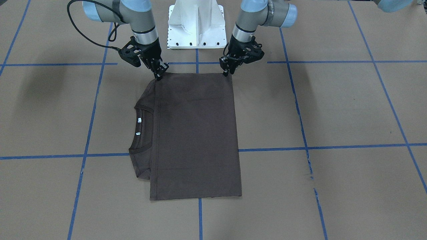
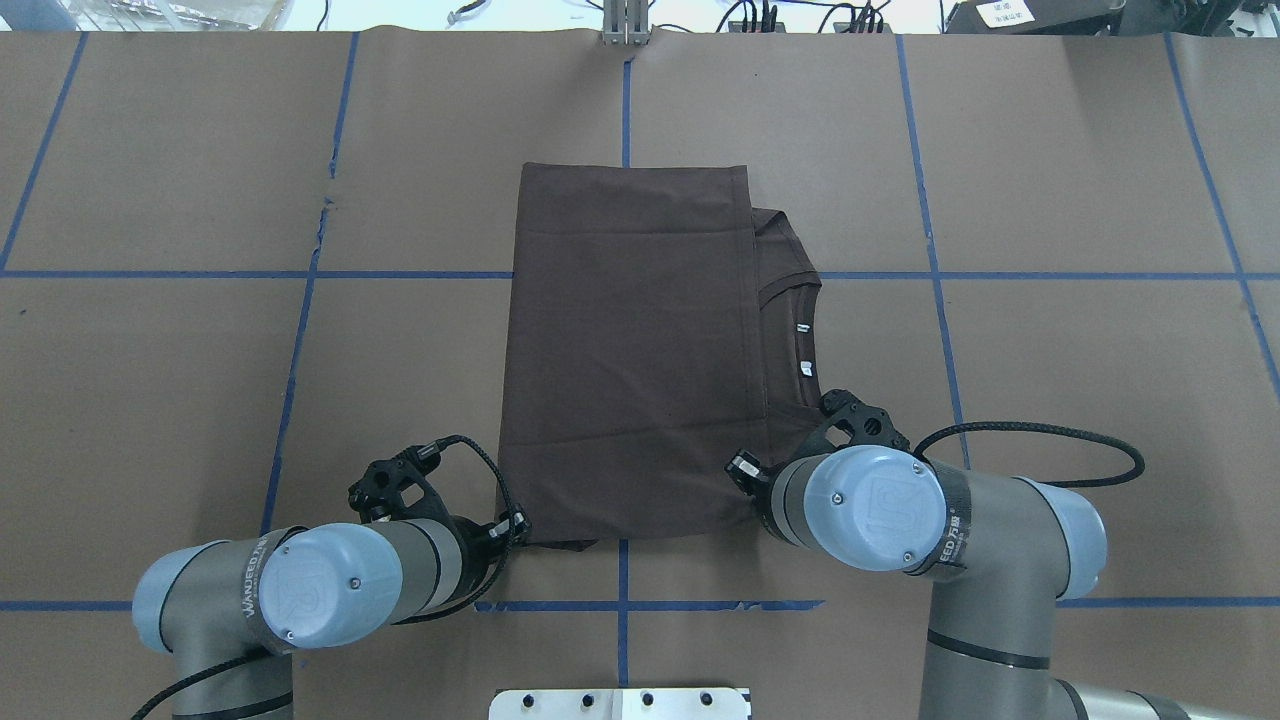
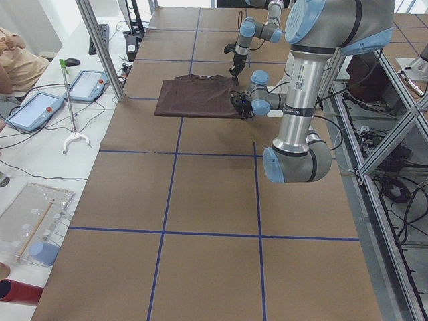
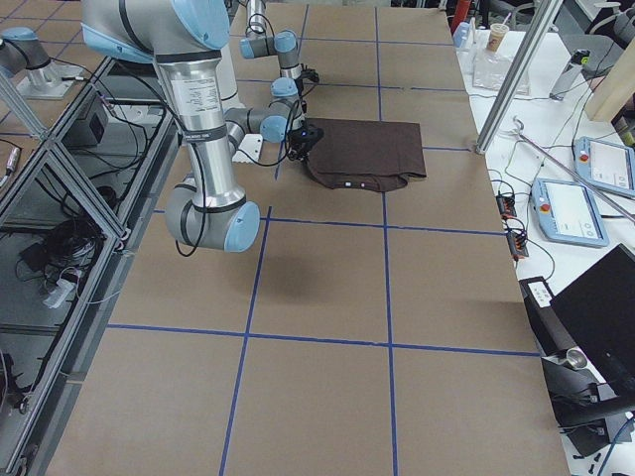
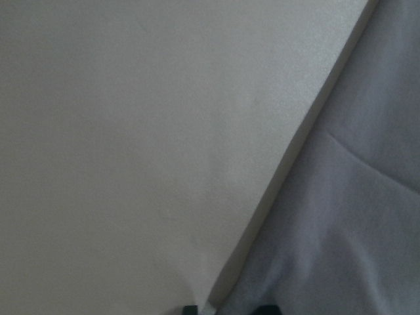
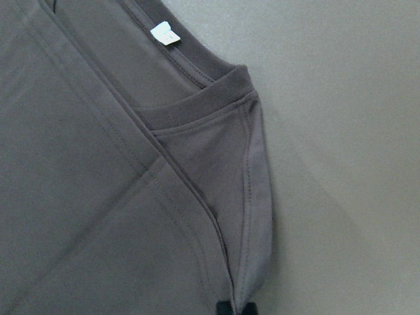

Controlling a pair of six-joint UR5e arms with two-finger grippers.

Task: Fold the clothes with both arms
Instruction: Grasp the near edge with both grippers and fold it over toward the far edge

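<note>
— Where does the right gripper (image 1: 158, 75) stand?

— On the corner of the T-shirt (image 1: 196, 133) nearest the robot, on the collar side. In the right wrist view its fingertips (image 6: 226, 308) sit pressed together on the cloth's edge, so it is clenched on the T-shirt.

— And the left gripper (image 1: 228, 72)?

— On the other corner of that same edge. In the left wrist view its fingertips (image 5: 190, 309) show a little apart, with the shirt's edge between them. They merely straddle the cloth and do not press it yet.

— How are the arms posed?

— The right arm (image 2: 930, 520) and the left arm (image 2: 300, 590) both reach out from the robot's edge of the worktop (image 1: 333, 106), one on each side of the pedestal (image 1: 196, 23). Their wrists are bent down, and each gripper slants inward toward its corner.

— Where does the shirt lie?

— Flat and folded into a rectangle in the middle of the worktop. Its gripped edge is toward the robot's edge. The collar (image 1: 144, 107), with the white labels (image 1: 139, 120), peeks out from under the fold, toward the worktop's end on the robot's right.
</note>
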